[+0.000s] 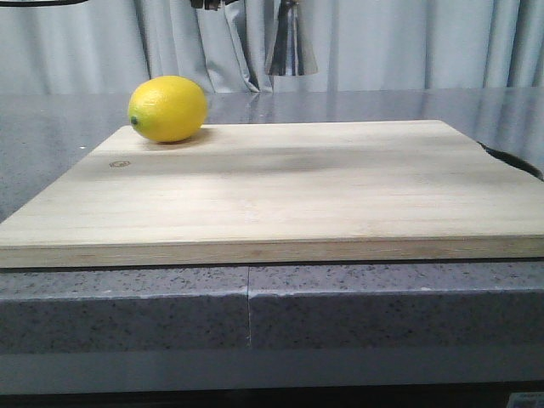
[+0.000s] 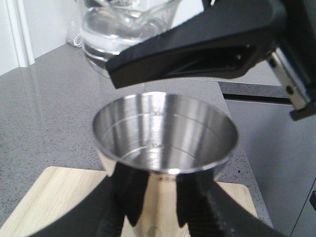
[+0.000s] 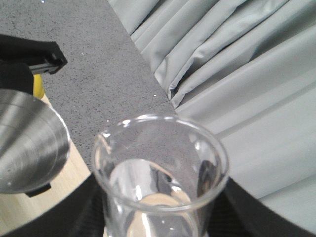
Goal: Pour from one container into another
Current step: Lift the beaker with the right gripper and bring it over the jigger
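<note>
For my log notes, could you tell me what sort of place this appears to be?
Probably a mock kitchen or bar counter: a wooden cutting board with a lemon on a speckled stone countertop, grey curtains behind, and a jigger and beaker held above.

The jigger (image 2: 165, 143) is polished, mirror-bright steel; the beaker (image 3: 160, 173) is clear, smooth glass. The left hand (image 2: 163, 217) is matt black plastic. The board (image 1: 280, 191) is pale, matt wood; the desk (image 1: 127, 302) is speckled grey stone with a sheen. The lemon (image 1: 167, 109) has glossy, dimpled skin.
</note>
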